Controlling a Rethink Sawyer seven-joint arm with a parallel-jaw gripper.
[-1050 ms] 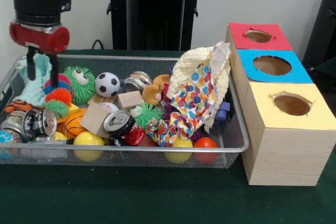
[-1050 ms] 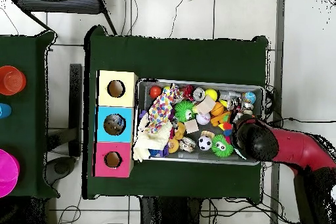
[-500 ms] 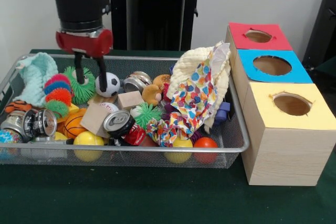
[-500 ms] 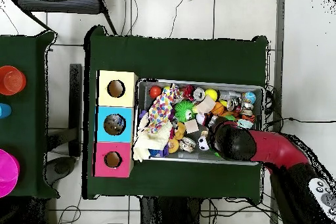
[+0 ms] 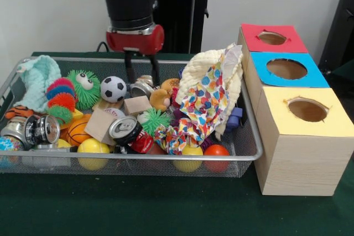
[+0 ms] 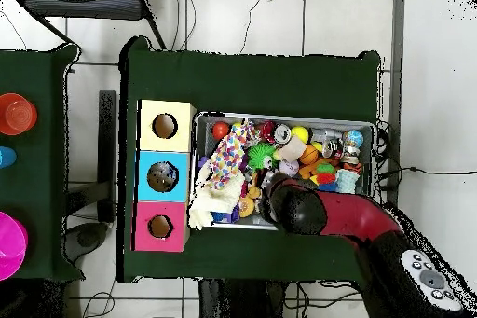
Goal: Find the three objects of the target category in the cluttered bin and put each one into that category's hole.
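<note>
1. One sideways sweep has carried the gripper [image 5: 141, 72] from the bin's [image 5: 251, 153] teal-cloth end to above the silver can [image 5: 142, 86]
2. Jaws open, empty
3. Targets unidentified, all still binned; three holes [image 5: 286, 68] unused

bin [image 5: 251, 136]: wire mesh | can [image 5: 125, 129]: shiny metal | boxes [image 5: 301, 161]: wood
</note>
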